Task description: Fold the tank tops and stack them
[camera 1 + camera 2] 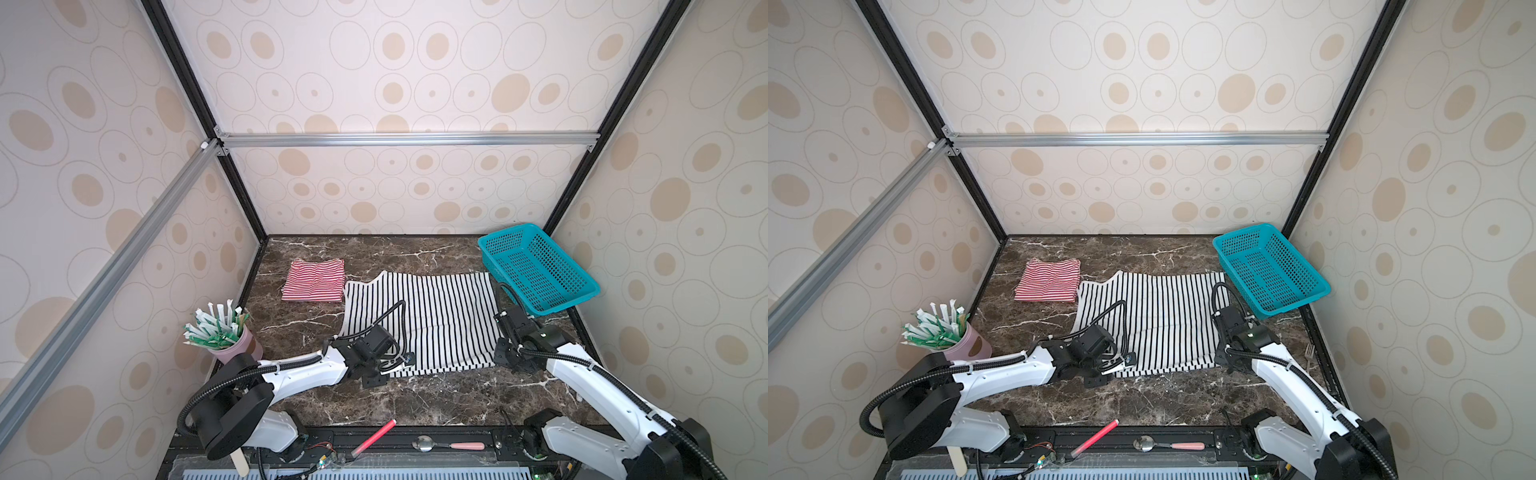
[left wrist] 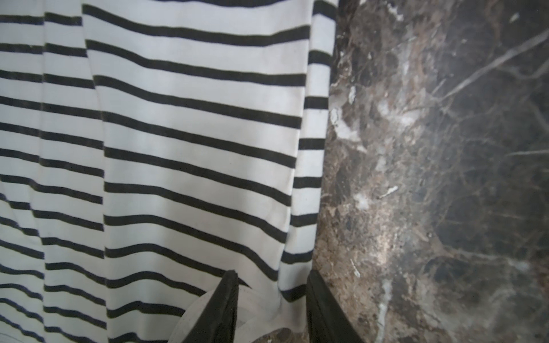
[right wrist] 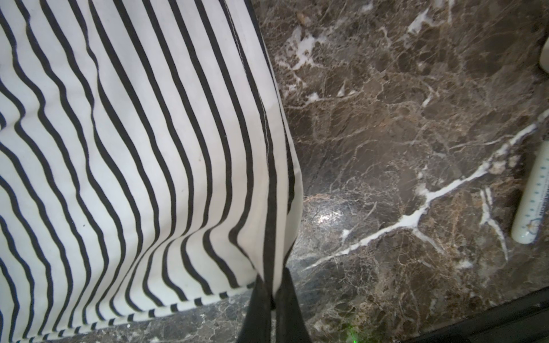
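A folded red-and-white striped tank top [image 1: 313, 279] [image 1: 1048, 280] lies at the back left of the marble table [image 1: 415, 399]. Beside it, the black-and-white striped tank top [image 1: 436, 316] [image 1: 1167, 316] is spread flat. My left gripper [image 1: 399, 365] [image 1: 1123, 365] is at the top's near left corner. In the left wrist view its jaws [image 2: 271, 276] stand open, and a fold of the striped edge [image 2: 178, 148] lies between the fingers. My right gripper [image 1: 498, 359] [image 1: 1219, 359] [image 3: 273, 285] is shut on the top's near right corner [image 3: 133, 148].
A teal mesh basket [image 1: 536, 266] [image 1: 1266, 266] sits tilted at the back right. At the left edge stands a pink cup of sachets [image 1: 220, 328]. A red stick [image 1: 374, 436] and a spoon [image 1: 449, 445] lie on the front rail. A fork [image 1: 1309, 353] rests by the right wall.
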Controlling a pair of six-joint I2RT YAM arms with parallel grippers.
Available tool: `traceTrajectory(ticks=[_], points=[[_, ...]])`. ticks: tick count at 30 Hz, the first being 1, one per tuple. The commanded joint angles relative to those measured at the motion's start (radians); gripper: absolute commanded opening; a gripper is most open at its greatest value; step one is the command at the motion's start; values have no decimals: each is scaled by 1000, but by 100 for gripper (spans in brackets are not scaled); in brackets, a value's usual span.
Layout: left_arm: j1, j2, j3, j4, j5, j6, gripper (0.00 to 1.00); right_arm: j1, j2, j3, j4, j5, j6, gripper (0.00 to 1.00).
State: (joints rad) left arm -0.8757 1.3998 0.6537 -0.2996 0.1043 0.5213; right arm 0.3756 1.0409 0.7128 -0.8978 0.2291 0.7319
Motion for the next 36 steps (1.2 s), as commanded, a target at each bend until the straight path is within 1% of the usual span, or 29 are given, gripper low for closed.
traceTrajectory(ticks=[1, 4, 7, 8, 9, 10, 11, 12, 17, 21, 24, 30, 34, 36], points=[[-6, 36, 1, -22, 26, 27, 34, 0, -21, 9, -26, 16, -4, 0], [-7, 34, -6, -44, 58, 44, 33, -1, -26, 16, -34, 24, -10, 0], [-7, 31, -8, -49, 64, 47, 32, -4, -30, 20, -41, 24, -14, 0], [-6, 34, -8, -51, 65, 47, 28, -4, -31, 20, -43, 24, -15, 0], [-6, 34, -6, -53, 70, 47, 20, -4, -34, 20, -44, 23, -16, 0], [-6, 36, -6, -66, 85, 54, 9, -4, -36, 20, -48, 24, -17, 0], [-6, 36, -4, -82, 103, 60, 3, -6, -38, 22, -51, 27, -20, 0], [-6, 36, 1, -101, 126, 65, 0, -7, -41, 23, -58, 29, -25, 0], [-11, -1, 33, -220, 267, 87, 0, -17, -41, 36, -62, 10, -37, 0], [-17, -42, 70, -284, 313, 84, 0, -24, -45, 60, -73, 9, -42, 0], [-17, -68, 79, -264, 247, 59, 0, -26, -53, 89, -82, -3, -47, 0], [-10, -97, 86, -149, 20, 31, 0, -35, -33, 143, -80, 3, -67, 0], [17, -64, 115, -92, -97, 46, 0, -74, 16, 173, -44, -6, -102, 0], [44, -38, 147, -77, -123, 50, 0, -91, 46, 189, -20, -16, -122, 0]])
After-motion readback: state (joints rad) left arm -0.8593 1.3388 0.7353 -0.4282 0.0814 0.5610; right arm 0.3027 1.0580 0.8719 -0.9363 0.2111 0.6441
